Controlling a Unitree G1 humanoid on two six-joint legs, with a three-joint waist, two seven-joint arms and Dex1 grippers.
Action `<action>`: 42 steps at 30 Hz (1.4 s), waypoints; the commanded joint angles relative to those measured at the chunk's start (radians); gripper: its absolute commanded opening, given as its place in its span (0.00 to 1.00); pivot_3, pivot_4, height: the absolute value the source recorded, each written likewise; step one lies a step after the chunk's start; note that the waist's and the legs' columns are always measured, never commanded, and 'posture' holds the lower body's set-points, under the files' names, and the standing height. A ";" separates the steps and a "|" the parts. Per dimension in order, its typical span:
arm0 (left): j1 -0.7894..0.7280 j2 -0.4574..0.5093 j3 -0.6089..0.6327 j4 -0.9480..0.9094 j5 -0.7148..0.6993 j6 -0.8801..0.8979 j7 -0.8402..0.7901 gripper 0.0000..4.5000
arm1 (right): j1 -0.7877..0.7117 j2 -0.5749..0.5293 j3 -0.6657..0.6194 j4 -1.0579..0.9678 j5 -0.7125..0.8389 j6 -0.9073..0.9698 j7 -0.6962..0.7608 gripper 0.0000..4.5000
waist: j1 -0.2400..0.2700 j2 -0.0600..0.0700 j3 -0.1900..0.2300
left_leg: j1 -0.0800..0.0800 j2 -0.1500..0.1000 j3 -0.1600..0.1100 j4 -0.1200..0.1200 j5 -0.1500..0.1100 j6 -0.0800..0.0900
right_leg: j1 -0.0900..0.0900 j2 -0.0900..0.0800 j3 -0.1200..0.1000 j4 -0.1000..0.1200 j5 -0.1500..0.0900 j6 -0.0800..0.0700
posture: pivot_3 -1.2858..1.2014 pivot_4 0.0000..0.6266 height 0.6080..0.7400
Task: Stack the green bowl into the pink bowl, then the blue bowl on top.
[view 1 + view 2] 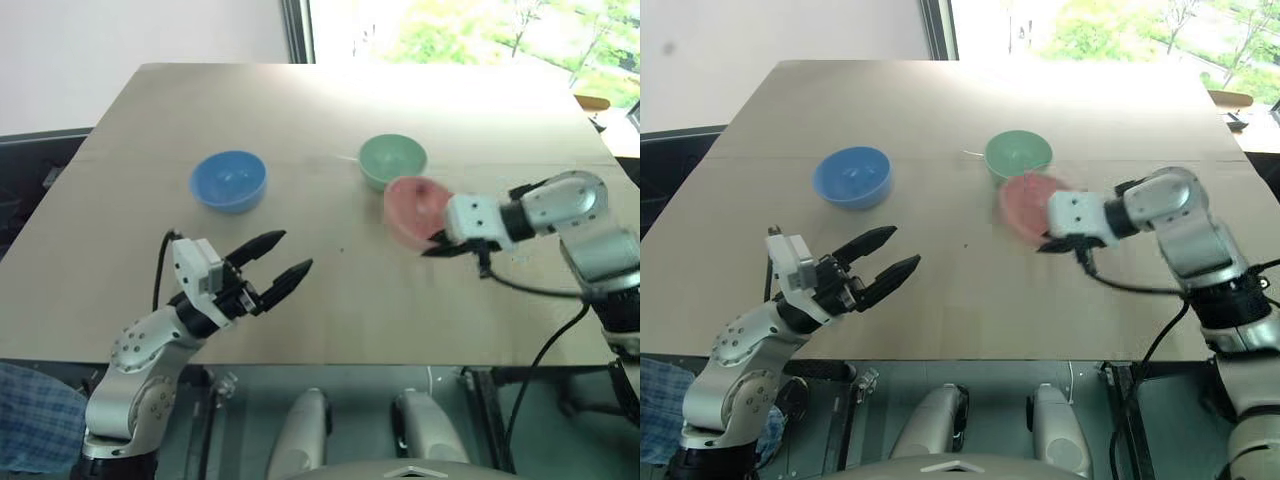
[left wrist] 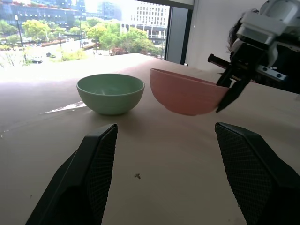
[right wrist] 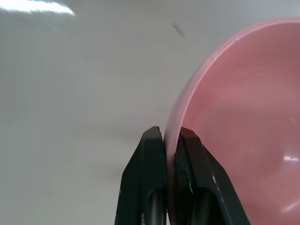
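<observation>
The pink bowl (image 1: 415, 208) hangs tilted just above the table, right in front of the green bowl (image 1: 392, 158). My right gripper (image 3: 171, 136) is shut on the pink bowl's rim (image 3: 187, 93), one finger inside and one outside. The green bowl (image 2: 110, 93) stands upright on the table, close beside the pink bowl (image 2: 185, 93). The blue bowl (image 1: 228, 179) rests upright at the table's middle left. My left gripper (image 1: 280, 260) hovers open near the front left with nothing between its fingers (image 2: 89, 173).
The wooden table (image 1: 330, 300) has bare room in front and at the far side. A window with trees lies beyond the far edge. A black cable (image 1: 545, 290) trails from my right wrist over the table's right front.
</observation>
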 commanded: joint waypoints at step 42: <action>-0.009 -0.075 0.109 0.037 -0.004 -0.057 0.103 0.78 | -0.343 0.212 0.047 0.610 -0.075 -0.068 -0.365 0.99 | -0.010 -0.001 0.000 | 0.000 0.000 0.001 0.000 0.000 0.000 | -0.001 0.001 0.001 0.000 0.000 0.000 | 0.52 0.24 1.00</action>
